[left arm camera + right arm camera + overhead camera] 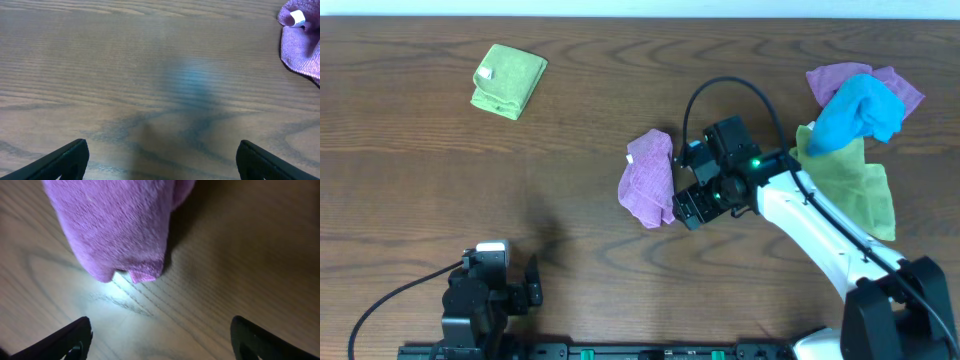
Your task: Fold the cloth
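Right arm (820,225) reaches low beside the cloth (650,180) — right fingers (60,342) apart, left fingers (60,160) apart.

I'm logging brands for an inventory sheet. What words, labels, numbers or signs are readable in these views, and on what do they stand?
No readable text in any view.
The lilac cloth has a white tag: no print visible on it.
The folded green cloth has a small white tag: too small to read.
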You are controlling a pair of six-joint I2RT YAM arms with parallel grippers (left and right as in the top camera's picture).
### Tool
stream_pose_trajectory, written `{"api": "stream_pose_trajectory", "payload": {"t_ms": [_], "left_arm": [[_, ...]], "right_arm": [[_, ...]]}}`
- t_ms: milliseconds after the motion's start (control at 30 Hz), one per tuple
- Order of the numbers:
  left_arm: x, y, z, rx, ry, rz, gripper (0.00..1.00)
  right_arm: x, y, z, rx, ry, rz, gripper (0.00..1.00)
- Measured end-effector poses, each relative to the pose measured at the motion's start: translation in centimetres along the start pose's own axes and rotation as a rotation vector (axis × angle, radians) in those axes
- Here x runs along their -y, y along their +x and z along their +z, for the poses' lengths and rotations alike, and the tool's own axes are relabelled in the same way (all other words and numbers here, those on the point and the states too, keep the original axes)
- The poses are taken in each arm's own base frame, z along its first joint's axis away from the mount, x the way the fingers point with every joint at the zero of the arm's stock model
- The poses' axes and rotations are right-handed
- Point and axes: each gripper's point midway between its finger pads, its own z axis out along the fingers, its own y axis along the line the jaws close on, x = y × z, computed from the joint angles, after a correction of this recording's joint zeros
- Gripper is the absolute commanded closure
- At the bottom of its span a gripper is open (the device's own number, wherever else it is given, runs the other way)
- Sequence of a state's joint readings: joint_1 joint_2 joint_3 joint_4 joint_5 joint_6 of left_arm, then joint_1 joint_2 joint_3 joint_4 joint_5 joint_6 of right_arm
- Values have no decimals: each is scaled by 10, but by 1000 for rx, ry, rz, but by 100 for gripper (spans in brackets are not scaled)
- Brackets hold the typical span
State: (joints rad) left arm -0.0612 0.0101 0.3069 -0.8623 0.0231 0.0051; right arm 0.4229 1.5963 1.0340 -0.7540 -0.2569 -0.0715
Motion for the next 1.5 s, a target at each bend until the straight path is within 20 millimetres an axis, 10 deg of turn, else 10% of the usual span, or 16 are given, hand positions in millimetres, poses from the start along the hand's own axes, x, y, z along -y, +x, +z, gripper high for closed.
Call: {"api": "stream_pose_trajectory", "payload": {"t_ms": [933, 1200, 1500], "left_arm": [[0, 0, 0, 0, 0, 0, 5], [0, 0, 0, 0, 0, 0, 5], [0, 0, 0, 0, 0, 0, 5]], "right_arm": [[-3, 3, 55, 53, -96, -17, 30], [-6, 6, 70, 29, -142, -16, 99], [-6, 13, 71, 1, -146, 20, 99]]}}
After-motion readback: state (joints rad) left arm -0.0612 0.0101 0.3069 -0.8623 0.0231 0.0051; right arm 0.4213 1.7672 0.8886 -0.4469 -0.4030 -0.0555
